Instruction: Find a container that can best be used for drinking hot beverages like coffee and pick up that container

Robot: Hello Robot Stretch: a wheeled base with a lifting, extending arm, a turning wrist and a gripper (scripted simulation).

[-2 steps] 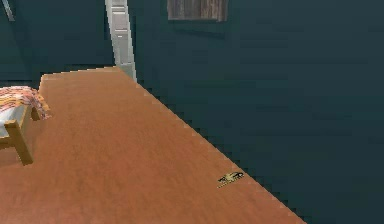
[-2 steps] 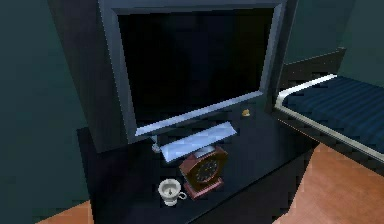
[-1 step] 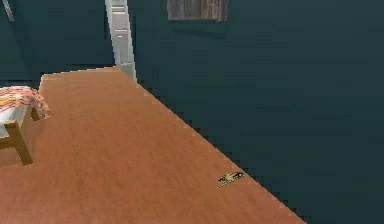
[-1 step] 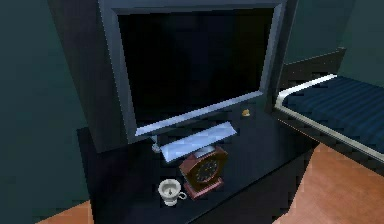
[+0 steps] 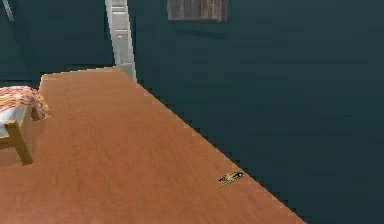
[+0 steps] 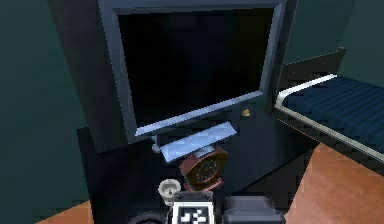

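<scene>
In the arm side view a small pale cup-like thing (image 6: pixel 170 188) stands on a dark stand (image 6: pixel 110 165), in front of a large black screen (image 6: pixel 195 65). Right beside it is a round reddish-brown thing with a dark face (image 6: pixel 205 168). At the bottom edge the arm's white marked square (image 6: pixel 195 214) shows, with the gripper's dark body (image 6: pixel 156 213) just right of it, close below the pale cup-like thing. The gripper's far end is hard to make out, so I cannot tell whether it holds anything.
A bed with a dark blue mattress (image 6: pixel 340 105) stands at the arm side view's right. In the forward view, wooden floor (image 5: pixel 120 150) runs along a dark teal wall, with a white door frame (image 5: pixel 121 35), a wooden bed corner (image 5: pixel 18 115) at the left and a small yellowish thing (image 5: pixel 231 178) on the floor.
</scene>
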